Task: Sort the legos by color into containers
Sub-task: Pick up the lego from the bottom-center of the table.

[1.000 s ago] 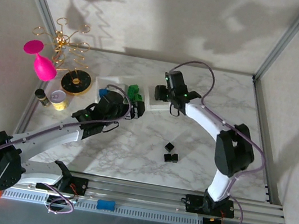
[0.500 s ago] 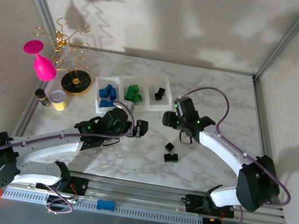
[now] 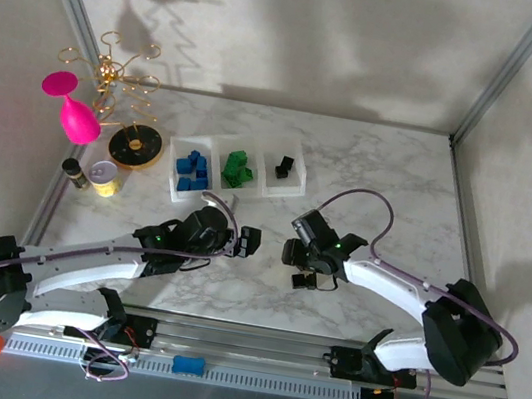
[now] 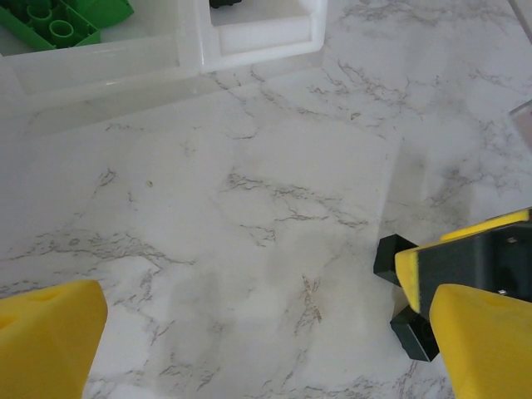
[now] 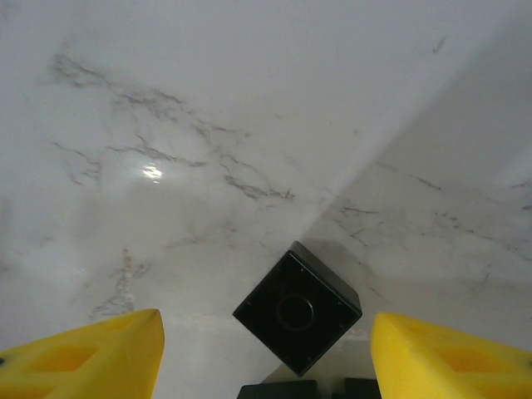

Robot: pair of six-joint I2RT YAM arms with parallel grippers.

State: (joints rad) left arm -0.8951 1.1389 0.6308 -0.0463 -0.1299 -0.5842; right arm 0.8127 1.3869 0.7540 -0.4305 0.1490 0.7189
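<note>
The legos, small studded plastic bricks in blue, green and black, are mostly sorted. Blue bricks (image 3: pixel 190 169), green bricks (image 3: pixel 239 167) and a couple of black cubes (image 3: pixel 284 167) each lie in their own compartment of the clear, whitish three-compartment plastic tray (image 3: pixel 218 166). A few loose black cubes (image 3: pixel 306 281) lie on the white marble-patterned tabletop (image 3: pixel 391 179), well apart from the tray.

The right gripper (image 3: pixel 302 259) hangs low over them, released. In the right wrist view its yellow fingers (image 5: pixel 91 353) stand either side of one tiny black cube (image 5: pixel 298 309), with a clear gap on both sides and nothing held. The left gripper (image 3: pixel 247 241) is near it, spread wide and empty.

The likely trouble is the grip. The cube sits cornerwise to the fingers, so closing on it may catch its corners and spin it or squirt it out. Other black cubes lie just beside it at the bottom edge of that view. A slightly off descent could nudge them away or pinch two together.

The two grippers are also close, so a careless lift toward the tray risks a knock between them. A cube this small could also slip loose on the way, or fall into the green compartment next to the black one.
</note>
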